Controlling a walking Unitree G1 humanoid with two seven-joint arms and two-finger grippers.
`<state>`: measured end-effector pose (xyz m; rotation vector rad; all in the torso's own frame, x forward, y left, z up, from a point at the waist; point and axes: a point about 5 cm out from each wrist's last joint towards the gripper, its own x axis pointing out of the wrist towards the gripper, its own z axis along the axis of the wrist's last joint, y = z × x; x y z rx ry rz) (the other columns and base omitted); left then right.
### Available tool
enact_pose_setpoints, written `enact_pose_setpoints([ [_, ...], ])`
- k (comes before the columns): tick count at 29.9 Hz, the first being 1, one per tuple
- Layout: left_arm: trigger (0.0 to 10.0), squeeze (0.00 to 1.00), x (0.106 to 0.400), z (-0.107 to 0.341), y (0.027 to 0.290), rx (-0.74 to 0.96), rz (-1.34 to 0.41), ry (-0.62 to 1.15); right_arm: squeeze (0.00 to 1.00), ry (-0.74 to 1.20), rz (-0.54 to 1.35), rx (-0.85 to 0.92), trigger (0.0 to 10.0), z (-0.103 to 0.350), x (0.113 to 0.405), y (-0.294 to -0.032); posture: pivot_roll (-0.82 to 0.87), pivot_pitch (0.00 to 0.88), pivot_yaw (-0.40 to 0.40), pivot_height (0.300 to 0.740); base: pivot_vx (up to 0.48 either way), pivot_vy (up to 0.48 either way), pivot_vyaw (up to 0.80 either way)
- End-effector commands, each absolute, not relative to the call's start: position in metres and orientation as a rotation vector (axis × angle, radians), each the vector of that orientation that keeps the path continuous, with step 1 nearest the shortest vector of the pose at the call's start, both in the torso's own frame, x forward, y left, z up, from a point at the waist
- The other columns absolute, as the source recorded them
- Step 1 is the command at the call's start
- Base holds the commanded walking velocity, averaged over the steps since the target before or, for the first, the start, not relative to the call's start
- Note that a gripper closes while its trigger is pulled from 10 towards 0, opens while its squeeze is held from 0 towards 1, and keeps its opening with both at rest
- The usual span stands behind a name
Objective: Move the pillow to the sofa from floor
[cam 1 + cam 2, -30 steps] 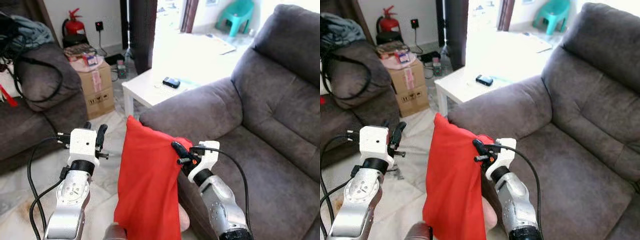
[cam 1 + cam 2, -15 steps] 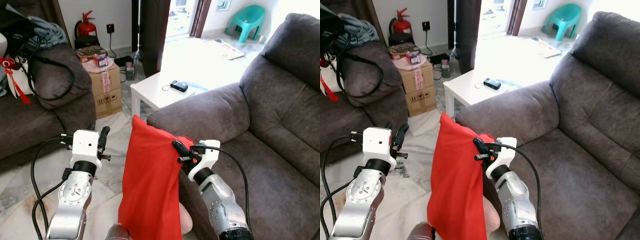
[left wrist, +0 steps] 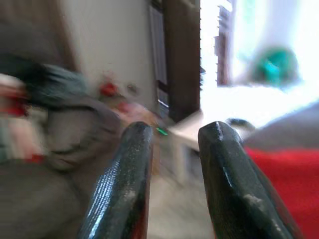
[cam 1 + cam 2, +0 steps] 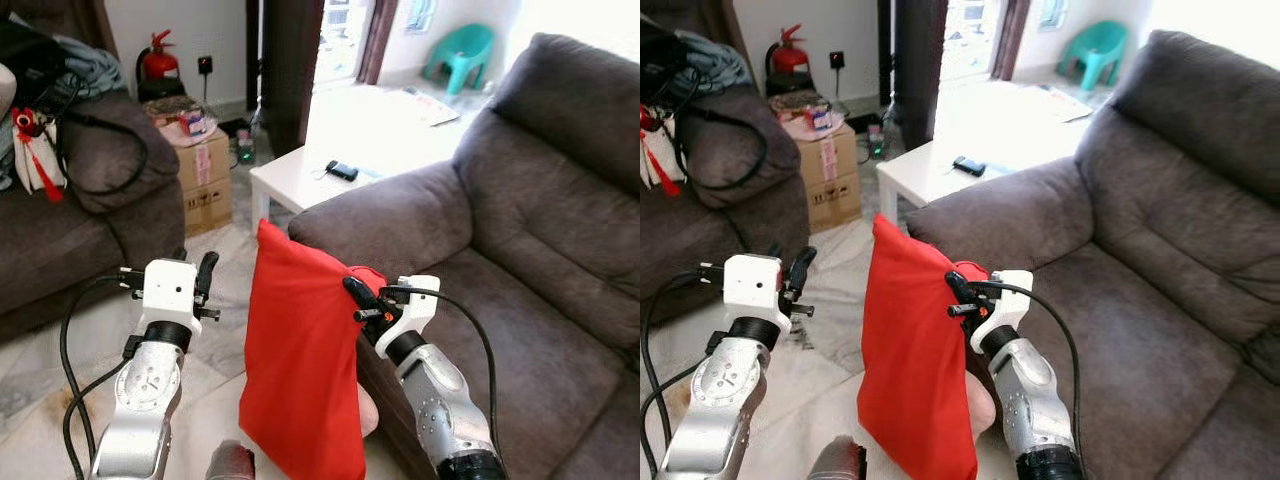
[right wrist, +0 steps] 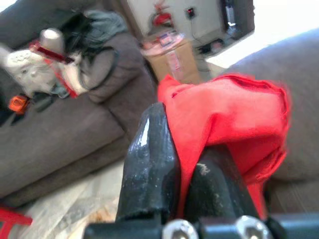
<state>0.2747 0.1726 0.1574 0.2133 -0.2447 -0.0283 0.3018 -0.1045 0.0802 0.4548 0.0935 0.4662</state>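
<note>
Pillow held up beside the sofa arm

The right gripper pinches the red pillow by its top corner so it hangs free, just off the sofa arm's front edge. The left gripper, fingers apart, holds nothing. The white table and cardboard box stand beyond; that arm leaves the seat open from the front.

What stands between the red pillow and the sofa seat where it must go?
Only the seat's front edge does: the red pillow hangs from the right tool on the floor side of it, so it probably needs lifting over. The seat cushion beyond carries nothing visible.
</note>
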Motion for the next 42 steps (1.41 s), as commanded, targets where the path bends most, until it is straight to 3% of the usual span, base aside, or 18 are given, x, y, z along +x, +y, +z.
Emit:
enact_pose_setpoints([
  [1,10.0,0.0,0.2719,0.145,0.1751,0.222,-0.02,-0.192,0.0,-0.048,0.482,0.445,10.0,0.1083,0.31,-0.1056,0.25,0.0,-0.149,0.697,0.0,0.0,0.0],
  [20,10.0,0.0,0.274,0.143,0.1735,0.227,-0.022,-0.197,0.0,-0.056,0.491,0.432,10.0,0.11,0.3123,-0.105,0.24,0.0,-0.154,0.697,0.0,0.0,0.0],
  [26,10.0,0.0,0.2741,0.143,0.1733,0.23,-0.028,-0.2,0.0,-0.067,0.487,0.437,10.0,0.1118,0.3134,-0.105,0.24,0.0,-0.151,0.738,0.0,0.0,0.0],
  [42,10.0,0.0,0.2747,0.144,0.1731,0.241,-0.036,-0.198,0.0,-0.065,0.491,0.436,10.0,0.1107,0.3139,-0.1028,0.25,0.0,-0.147,0.74,0.0,0.0,0.0],
])
